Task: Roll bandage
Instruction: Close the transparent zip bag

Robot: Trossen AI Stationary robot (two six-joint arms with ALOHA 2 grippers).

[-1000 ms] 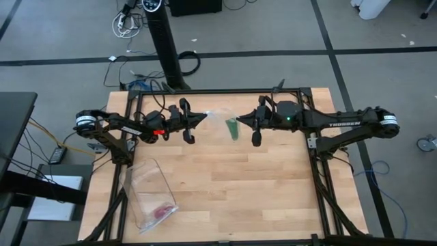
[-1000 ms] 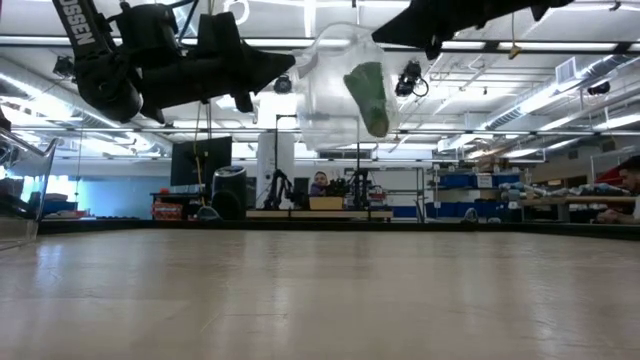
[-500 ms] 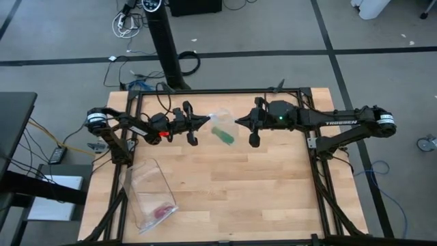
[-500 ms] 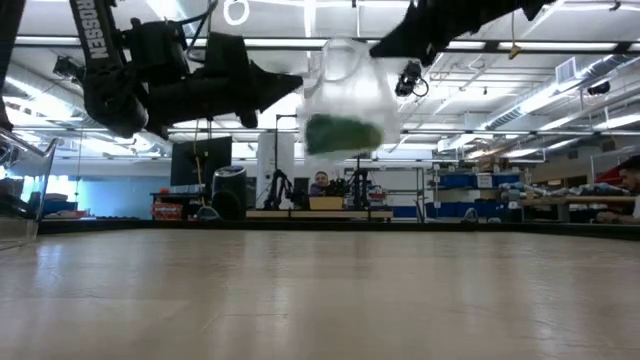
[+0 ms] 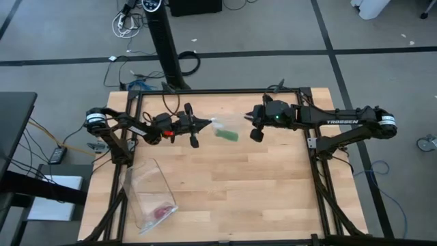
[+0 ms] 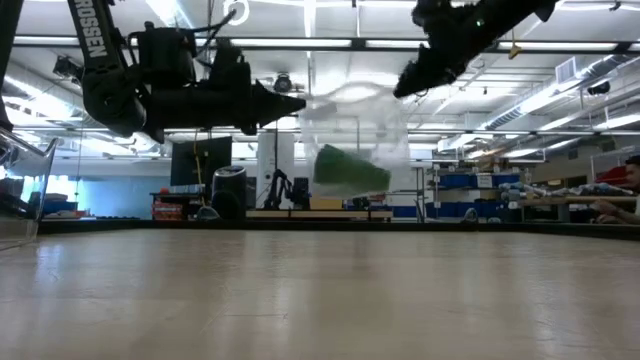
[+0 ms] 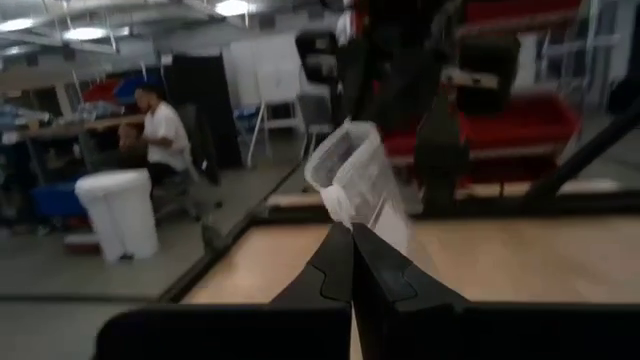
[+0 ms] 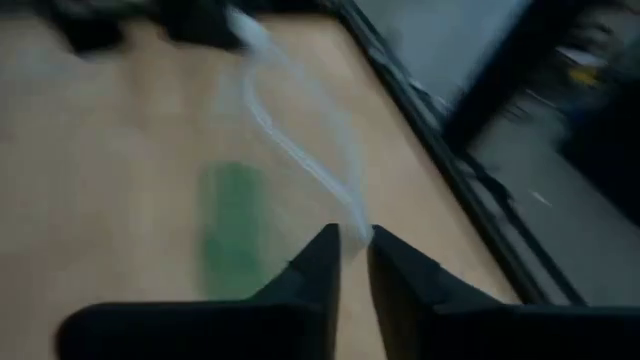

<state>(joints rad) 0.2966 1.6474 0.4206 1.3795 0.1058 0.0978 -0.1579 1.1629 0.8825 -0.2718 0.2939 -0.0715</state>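
Note:
A clear plastic bag (image 5: 225, 126) hangs in the air over the far middle of the table, between my two grippers. The bright green bandage (image 5: 227, 134) lies tilted inside it as a short roll, and also shows in the low view (image 6: 345, 168) and the right wrist view (image 8: 232, 235). My left gripper (image 5: 207, 124) is shut on the bag's left side. My right gripper (image 5: 248, 123) slants down toward the bag's right side (image 6: 400, 92). My left gripper pinches the bag's open rim (image 7: 335, 205) between its two shut fingers, coming level from the table's left. The bag (image 7: 355, 175) stands out beyond the fingertips, lifted clear of the table. My right gripper has the bag's rim (image 8: 345, 200) running into the narrow gap between its fingertips. It comes slanting down from the right. The bag hangs beside and below it, slack.
A second clear bag (image 5: 150, 195) with a small pink item (image 5: 161, 210) lies at the table's near left corner. A black frame (image 5: 314, 147) runs around the table's edges. The wooden top (image 5: 259, 191) below the grippers is bare.
Both grippers have gone down a little with the bag. My right gripper has tipped nose-down and drawn slightly toward the table's right edge. Inside the bag the bandage has turned from hanging upright to lying tilted.

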